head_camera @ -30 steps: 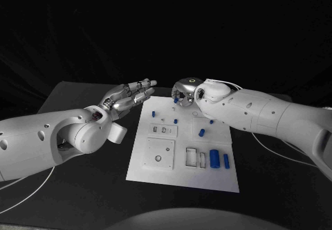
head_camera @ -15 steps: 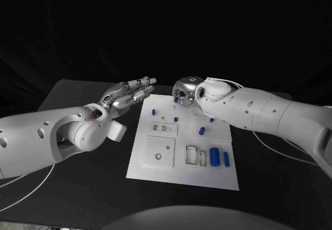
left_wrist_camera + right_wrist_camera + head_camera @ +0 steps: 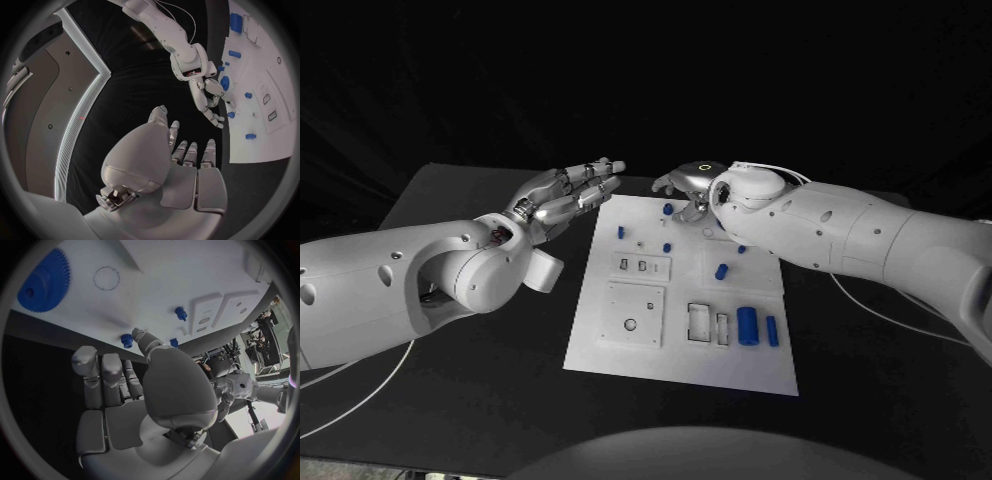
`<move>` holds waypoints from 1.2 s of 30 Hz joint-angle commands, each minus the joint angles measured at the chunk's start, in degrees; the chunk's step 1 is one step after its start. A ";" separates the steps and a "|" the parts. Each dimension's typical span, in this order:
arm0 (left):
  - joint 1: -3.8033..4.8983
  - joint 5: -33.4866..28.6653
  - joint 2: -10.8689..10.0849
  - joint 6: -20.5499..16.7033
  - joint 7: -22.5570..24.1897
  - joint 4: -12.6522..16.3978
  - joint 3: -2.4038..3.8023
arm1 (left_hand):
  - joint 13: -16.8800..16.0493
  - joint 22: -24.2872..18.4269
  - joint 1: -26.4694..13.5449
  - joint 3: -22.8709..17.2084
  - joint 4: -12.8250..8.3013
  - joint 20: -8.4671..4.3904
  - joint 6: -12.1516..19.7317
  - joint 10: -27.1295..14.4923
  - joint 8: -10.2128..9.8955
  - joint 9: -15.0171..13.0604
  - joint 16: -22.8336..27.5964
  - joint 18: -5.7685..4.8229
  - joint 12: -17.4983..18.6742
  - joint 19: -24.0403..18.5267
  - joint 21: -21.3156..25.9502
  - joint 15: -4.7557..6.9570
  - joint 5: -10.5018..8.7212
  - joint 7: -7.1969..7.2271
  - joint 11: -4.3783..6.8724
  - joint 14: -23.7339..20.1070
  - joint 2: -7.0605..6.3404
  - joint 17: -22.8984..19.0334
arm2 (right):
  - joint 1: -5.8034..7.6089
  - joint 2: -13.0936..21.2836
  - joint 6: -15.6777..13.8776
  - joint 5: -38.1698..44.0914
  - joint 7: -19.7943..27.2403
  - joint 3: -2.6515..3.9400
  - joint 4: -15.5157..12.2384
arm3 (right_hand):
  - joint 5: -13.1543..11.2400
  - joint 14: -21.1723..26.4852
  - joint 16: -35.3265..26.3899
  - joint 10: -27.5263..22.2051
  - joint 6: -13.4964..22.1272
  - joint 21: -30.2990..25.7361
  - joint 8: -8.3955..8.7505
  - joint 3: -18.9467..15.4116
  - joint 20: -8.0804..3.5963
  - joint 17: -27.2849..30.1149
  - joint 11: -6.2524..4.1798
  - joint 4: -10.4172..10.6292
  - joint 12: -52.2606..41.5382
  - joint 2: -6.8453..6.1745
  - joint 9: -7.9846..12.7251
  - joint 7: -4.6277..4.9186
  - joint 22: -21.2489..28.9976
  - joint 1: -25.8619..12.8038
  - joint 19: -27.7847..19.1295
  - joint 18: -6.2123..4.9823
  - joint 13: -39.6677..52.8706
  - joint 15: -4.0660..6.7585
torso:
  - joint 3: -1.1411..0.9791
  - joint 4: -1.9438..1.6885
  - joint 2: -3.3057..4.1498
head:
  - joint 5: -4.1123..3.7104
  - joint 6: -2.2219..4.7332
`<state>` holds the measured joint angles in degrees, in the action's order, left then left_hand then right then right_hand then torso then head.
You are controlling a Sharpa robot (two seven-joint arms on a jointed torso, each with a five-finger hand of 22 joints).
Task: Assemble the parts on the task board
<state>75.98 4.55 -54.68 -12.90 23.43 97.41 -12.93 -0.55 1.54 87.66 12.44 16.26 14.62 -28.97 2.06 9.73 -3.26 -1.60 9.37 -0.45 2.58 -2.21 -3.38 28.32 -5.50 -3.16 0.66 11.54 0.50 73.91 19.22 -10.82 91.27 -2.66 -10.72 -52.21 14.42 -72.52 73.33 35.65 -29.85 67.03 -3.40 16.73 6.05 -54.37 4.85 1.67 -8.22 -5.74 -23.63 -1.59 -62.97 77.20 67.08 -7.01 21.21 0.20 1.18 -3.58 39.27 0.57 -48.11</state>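
Note:
The white task board (image 3: 682,345) lies in the middle of the black table. A blue gear (image 3: 668,210) lies flat near its far edge, also seen as a toothed disc (image 3: 40,282) in the right wrist view. My right hand (image 3: 687,184) hovers just above and beyond the gear, fingers apart, holding nothing. My left hand (image 3: 570,196) floats beside the board's far left corner, fingers stretched out and empty. Small blue pegs (image 3: 620,231) (image 3: 666,246) stand on the board, and two blue cylinders (image 3: 747,328) lie near its right edge.
A blue piece (image 3: 721,272) sits mid-board, right of a raised block with two slots (image 3: 642,266). A square plate with a hole (image 3: 633,317) and a slotted recess (image 3: 698,324) occupy the near part. Bare black table (image 3: 473,400) runs left and front.
My right hand has let go of the blue gear and opened wider; the gear now lies on the board. The left hand has barely moved.

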 commanded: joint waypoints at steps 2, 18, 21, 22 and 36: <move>0.07 0.26 0.17 0.72 0.39 -0.05 0.06 | -0.08 -0.38 0.69 -0.22 -0.03 0.35 -0.20 0.07 0.28 -0.07 -0.21 0.97 -0.14 -0.08 -0.33 -0.30 0.28 -0.04 -0.45 0.06 -0.01 0.06 | 0.11 1.89 -3.85 0.38 0.17 -0.01 -1.73 | -0.32 0.92 -0.64 -0.76 2.52 -1.21 0.31 -0.95 0.10 1.09 -0.10 0.08 1.12 0.15 2.40 -0.07 0.88 0.59 -0.86 -0.61 0.43 -0.02 | 0.02 0.02 -0.07 | -0.26 0.10; 0.04 0.26 0.08 0.76 0.41 -0.35 0.04 | -0.10 -0.36 0.75 -0.25 -0.05 0.36 -0.19 0.15 0.31 -0.06 -0.23 0.97 -0.16 -0.06 -0.36 -0.31 0.36 -0.06 -0.48 0.07 0.00 0.07 | 4.69 23.05 -12.22 -6.83 3.85 -0.17 -22.47 | -1.14 1.40 2.76 31.41 -16.29 -11.32 -3.28 -4.42 1.93 -9.98 -2.39 3.40 -60.99 2.30 2.20 6.05 4.84 0.05 -6.37 -1.32 52.40 -0.27 | 0.02 0.24 -0.08 | -0.17 0.84; 0.03 0.26 0.30 0.89 0.36 -0.52 0.04 | -0.11 -0.36 0.80 -0.27 -0.06 0.37 -0.19 0.22 0.34 -0.06 -0.26 0.97 -0.18 -0.04 -0.37 -0.31 0.40 -0.10 -0.53 0.08 0.01 0.08 | 4.93 25.14 -9.91 -7.19 2.07 -0.29 -23.71 | -1.96 -8.51 11.22 44.55 -16.75 1.40 -3.50 -5.92 0.97 -24.64 -3.33 5.52 -75.42 2.33 0.11 6.82 -7.27 -1.97 2.71 1.13 63.45 0.55 | -0.03 0.19 -0.04 | -0.29 0.94; 0.02 0.26 0.37 0.96 0.36 -0.58 0.03 | -0.12 -0.36 0.80 -0.27 -0.06 0.37 -0.19 0.23 0.34 -0.06 -0.27 0.97 -0.18 -0.04 -0.38 -0.30 0.41 -0.10 -0.53 0.08 0.02 0.08 | 4.99 25.64 -8.83 -7.14 1.27 -0.34 -23.92 | -1.95 -10.67 12.72 47.64 -16.77 3.65 -3.53 -6.21 0.46 -27.55 -3.37 6.02 -77.72 2.57 -0.61 7.16 -9.57 -2.31 4.08 1.66 65.29 0.47 | -0.08 0.25 -0.01 | -0.28 0.96; -0.05 0.26 0.85 1.79 0.34 -1.00 0.01 | -0.27 -0.36 1.04 -0.41 -0.08 0.40 -0.34 0.81 0.56 -0.07 -0.38 0.96 -0.34 -0.03 -0.39 -0.56 0.42 -0.35 -0.80 0.13 0.15 0.10 | 3.78 26.43 -2.48 -3.64 -4.54 -0.79 -22.51 | 3.36 -17.48 16.67 54.35 -15.79 22.32 -3.82 -8.46 -0.24 -35.63 -2.79 8.94 -81.78 2.44 -6.83 8.06 -26.50 -6.20 22.07 6.75 68.79 0.44 | 0.06 -0.11 -0.09 | -0.44 1.06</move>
<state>75.90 4.55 -53.90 -12.45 23.38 96.32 -12.96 -0.75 1.55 88.12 12.45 16.26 14.62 -29.18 2.69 9.94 -3.26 -1.60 9.37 -0.45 2.58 -2.21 -3.58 28.51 -5.71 -3.79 0.87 11.54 0.54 77.74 45.75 -16.34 85.69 -4.63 -11.51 -74.81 17.70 -83.74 89.81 83.95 -46.05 89.15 -7.08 8.30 5.62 -74.95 1.75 10.45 -89.80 -3.18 -30.35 6.35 -74.95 71.62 83.74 -0.78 74.96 0.73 1.16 -3.63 39.22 0.09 -46.97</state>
